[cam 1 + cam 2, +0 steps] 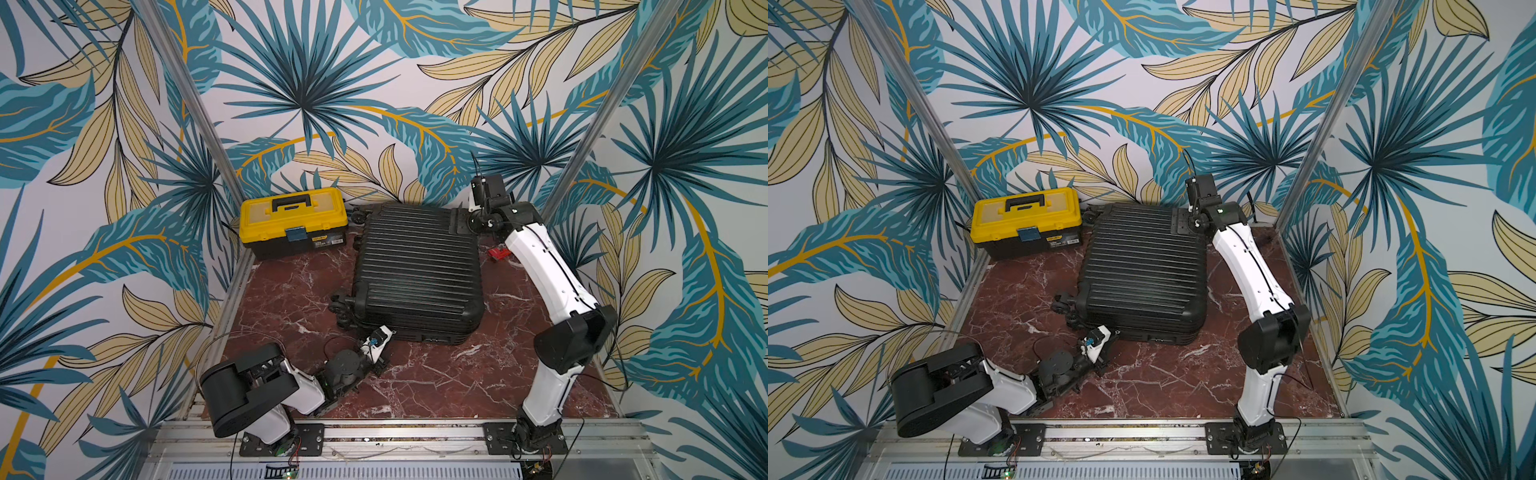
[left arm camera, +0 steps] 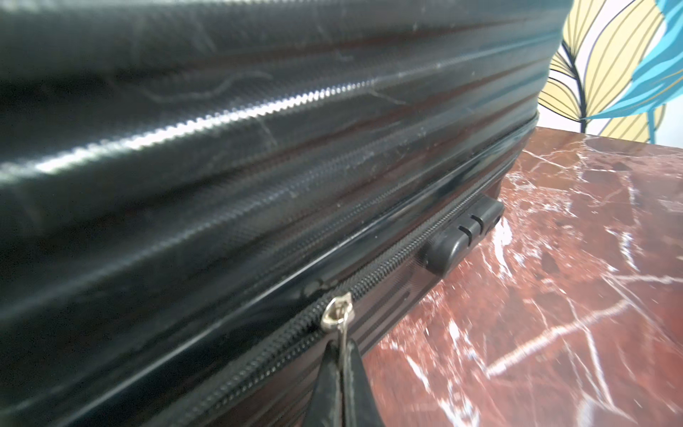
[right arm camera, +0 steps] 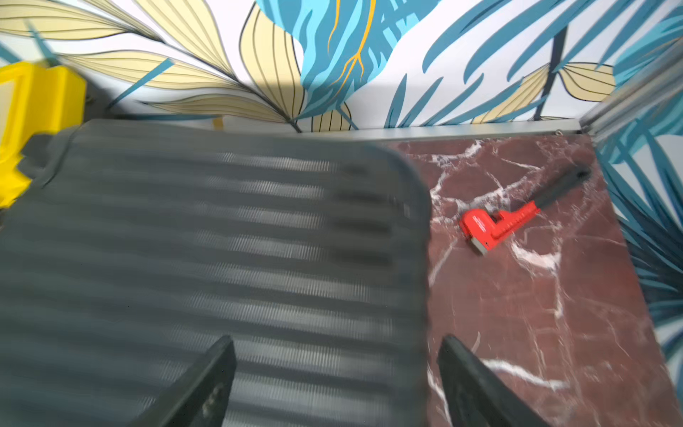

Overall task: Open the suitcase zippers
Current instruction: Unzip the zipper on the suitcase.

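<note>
Left gripper [image 2: 342, 369] clamped on zipper pull [image 2: 338, 314] at near seam of suitcase [image 1: 417, 266], likely to drag it along zippers [image 2: 406, 242]. Right gripper [image 3: 336, 342] jaws apart, empty, over far corner, probably to steady shell.

The suitcase [image 3: 207, 240] blurs in the right wrist view; the right arm [image 1: 548, 266] half-hides the wrench [image 1: 498, 253].

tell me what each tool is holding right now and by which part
Left tool is shut on the zipper pull, pinching its thin metal tab. Right tool is open above the suitcase, holding nothing.
</note>
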Robot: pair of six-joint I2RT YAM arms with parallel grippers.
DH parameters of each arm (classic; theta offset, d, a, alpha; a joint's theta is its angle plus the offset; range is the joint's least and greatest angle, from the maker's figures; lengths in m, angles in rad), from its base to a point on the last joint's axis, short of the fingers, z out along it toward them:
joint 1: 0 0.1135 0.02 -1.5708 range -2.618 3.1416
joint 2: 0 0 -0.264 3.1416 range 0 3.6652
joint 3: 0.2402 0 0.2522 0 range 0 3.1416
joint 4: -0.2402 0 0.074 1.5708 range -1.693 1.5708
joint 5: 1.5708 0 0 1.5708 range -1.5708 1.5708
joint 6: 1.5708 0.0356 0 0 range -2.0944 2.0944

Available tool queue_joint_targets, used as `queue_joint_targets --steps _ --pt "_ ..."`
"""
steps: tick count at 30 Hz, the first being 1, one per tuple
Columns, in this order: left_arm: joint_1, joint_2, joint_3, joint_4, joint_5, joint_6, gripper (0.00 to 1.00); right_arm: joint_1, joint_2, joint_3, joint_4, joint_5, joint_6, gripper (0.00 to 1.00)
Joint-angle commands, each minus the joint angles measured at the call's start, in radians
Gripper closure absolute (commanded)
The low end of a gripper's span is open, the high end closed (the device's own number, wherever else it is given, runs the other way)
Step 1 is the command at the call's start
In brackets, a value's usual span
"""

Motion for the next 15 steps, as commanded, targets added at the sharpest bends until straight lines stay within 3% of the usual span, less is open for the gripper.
queue_joint_targets --steps 1,5,8,11,15 --pt "-0.014 -0.079 -0.036 0.076 -0.007 -0.023 1.00 -0.057 0.091 0.107 0.026 -0.087 0.006 0.14" --pt "-0.013 -0.155 -0.067 0.025 -0.063 -0.016 1.00 -0.095 0.237 0.262 -0.008 -0.258 0.006 0.14" --pt "-0.013 -0.244 -0.051 -0.114 -0.127 -0.021 1.00 -0.102 0.314 0.315 -0.041 -0.392 -0.041 0.14" --pt "-0.010 -0.360 -0.005 -0.337 -0.177 -0.053 1.00 -0.108 0.354 0.313 -0.049 -0.484 -0.079 0.14" --pt "0.010 -0.411 -0.003 -0.363 -0.214 -0.074 1.00 -0.111 0.398 0.313 -0.055 -0.619 -0.123 0.15"
